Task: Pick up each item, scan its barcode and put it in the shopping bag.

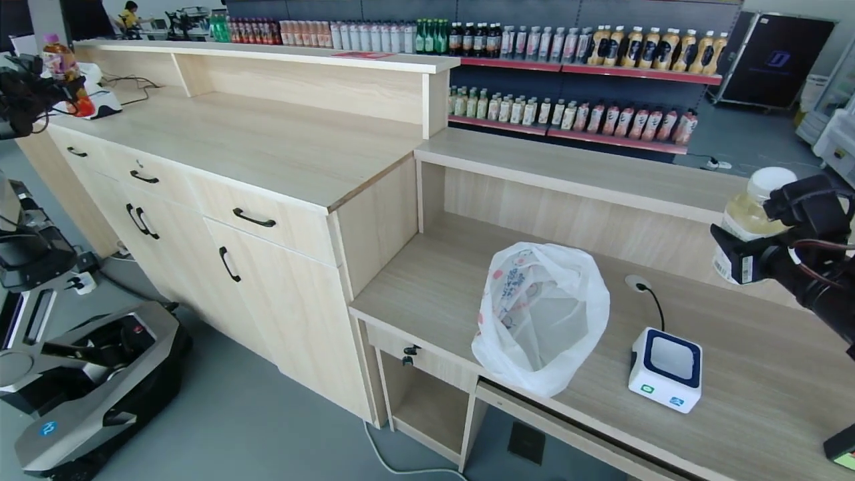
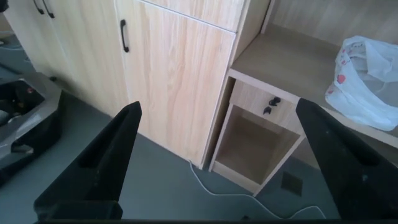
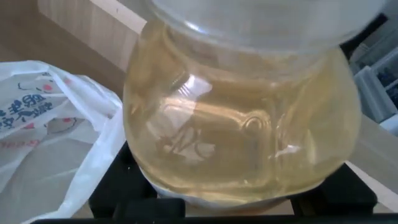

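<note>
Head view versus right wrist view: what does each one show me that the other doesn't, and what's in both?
Head view, not the wrist: the barcode scanner to the bag's right, and the drink shelves behind. Right wrist view, not the head: the embossed shapes in the bottle's clear wall, seen close up. Both: the bottle of pale yellow liquid held in the right end effector, the open white shopping bag, and the wooden counter.

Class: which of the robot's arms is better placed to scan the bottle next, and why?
The right. Its gripper holds the bottle above the counter, near the scanner. The left gripper hangs open and empty over the floor, away from the scanner.
</note>
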Controlling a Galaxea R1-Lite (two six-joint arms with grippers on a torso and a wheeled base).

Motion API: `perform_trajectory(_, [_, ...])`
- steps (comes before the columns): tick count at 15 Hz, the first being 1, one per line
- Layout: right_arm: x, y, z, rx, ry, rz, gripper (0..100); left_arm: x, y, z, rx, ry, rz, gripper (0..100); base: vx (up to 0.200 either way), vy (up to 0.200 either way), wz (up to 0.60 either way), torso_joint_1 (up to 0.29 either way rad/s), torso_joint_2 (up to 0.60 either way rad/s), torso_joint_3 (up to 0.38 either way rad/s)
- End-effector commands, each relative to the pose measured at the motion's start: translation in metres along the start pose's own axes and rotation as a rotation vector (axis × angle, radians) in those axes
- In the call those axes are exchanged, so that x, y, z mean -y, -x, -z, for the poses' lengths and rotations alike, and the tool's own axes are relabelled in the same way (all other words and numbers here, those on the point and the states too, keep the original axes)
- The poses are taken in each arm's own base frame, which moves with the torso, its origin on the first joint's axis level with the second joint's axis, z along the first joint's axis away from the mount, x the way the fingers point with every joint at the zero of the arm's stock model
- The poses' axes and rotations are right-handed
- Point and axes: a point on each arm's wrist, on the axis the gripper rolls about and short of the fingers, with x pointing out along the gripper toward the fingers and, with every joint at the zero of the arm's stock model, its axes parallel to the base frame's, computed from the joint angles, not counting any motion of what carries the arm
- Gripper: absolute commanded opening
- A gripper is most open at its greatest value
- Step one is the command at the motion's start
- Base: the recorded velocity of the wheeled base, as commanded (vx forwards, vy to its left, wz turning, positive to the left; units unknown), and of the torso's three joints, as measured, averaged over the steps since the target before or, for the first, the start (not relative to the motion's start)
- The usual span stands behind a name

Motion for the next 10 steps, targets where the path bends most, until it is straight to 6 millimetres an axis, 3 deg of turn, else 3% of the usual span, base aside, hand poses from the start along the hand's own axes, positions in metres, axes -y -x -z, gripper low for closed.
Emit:
perform_trajectory(1, [-0.009,-0.01,0.005,-0.017,0.001,-0.021,0,0.0,0.0,0.0,0.001,0.001,0.0,100,0.0,0.0,0.6,-0.002,0.0,-0.002])
perform_trajectory(4, [-0.022,-0.025,0.018,-0.033,-0.072,-0.102,0,0.0,0.0,0.0,0.001,0.001,0.0,100,0.0,0.0,0.6,0.001,0.0,0.004])
perform_trajectory(6, [-0.04,-0.036,0.03,-0.085,-0.221,-0.22,0,0.0,0.0,0.0,0.001,0.001,0.0,100,0.0,0.0,0.0,0.0,0.0,0.0])
perform_trajectory(9, [-0.05,-0.053,0.053,-0.196,-0.29,-0.251,0,0.0,0.0,0.0,0.001,0.001,0.0,100,0.0,0.0,0.0,0.0,0.0,0.0])
perform_trajectory(10, [-0.052,-0.062,0.069,-0.244,-0.3,-0.249,0,0.0,0.0,0.0,0.001,0.001,0.0,100,0.0,0.0,0.0,0.0,0.0,0.0])
